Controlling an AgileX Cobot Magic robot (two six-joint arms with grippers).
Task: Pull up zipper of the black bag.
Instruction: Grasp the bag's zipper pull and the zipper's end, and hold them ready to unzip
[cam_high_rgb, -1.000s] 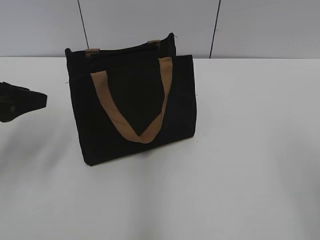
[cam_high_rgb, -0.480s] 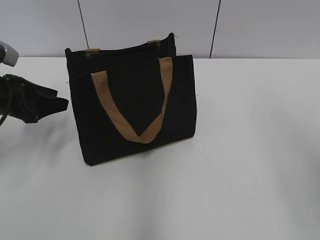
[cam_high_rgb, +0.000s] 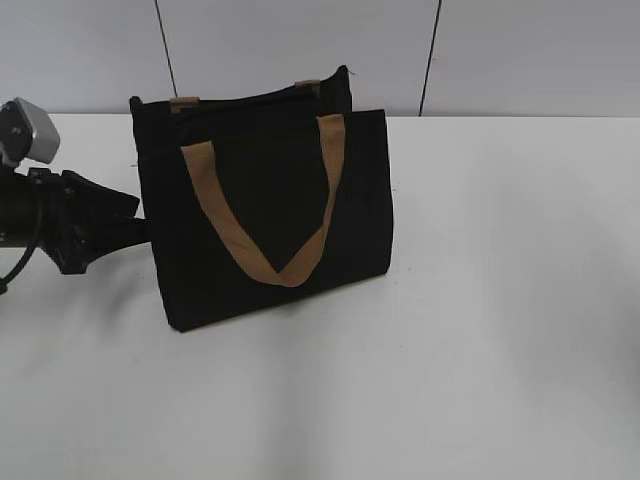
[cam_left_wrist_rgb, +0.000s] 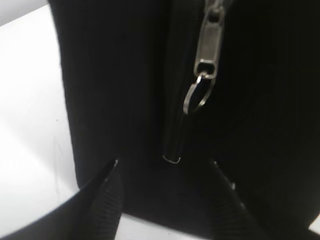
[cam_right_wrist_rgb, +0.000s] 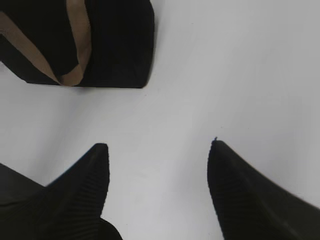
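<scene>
Matt black cloth bag (cam_high_rgb: 265, 215); shiny metal zipper pull (cam_left_wrist_rgb: 206, 55)

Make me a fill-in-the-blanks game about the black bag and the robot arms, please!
1. The black bag stands on a white ____.
2. Its strap handles are the color ____.
3. The left end effector is open, pointing at the bag's side where a silver ____ hangs.
4. The right end effector is open and holds ____.

Missing words: table; tan-brown; zipper pull; nothing

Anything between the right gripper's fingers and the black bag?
No. In the right wrist view only bare white table separates the right gripper from the black bag.
</scene>
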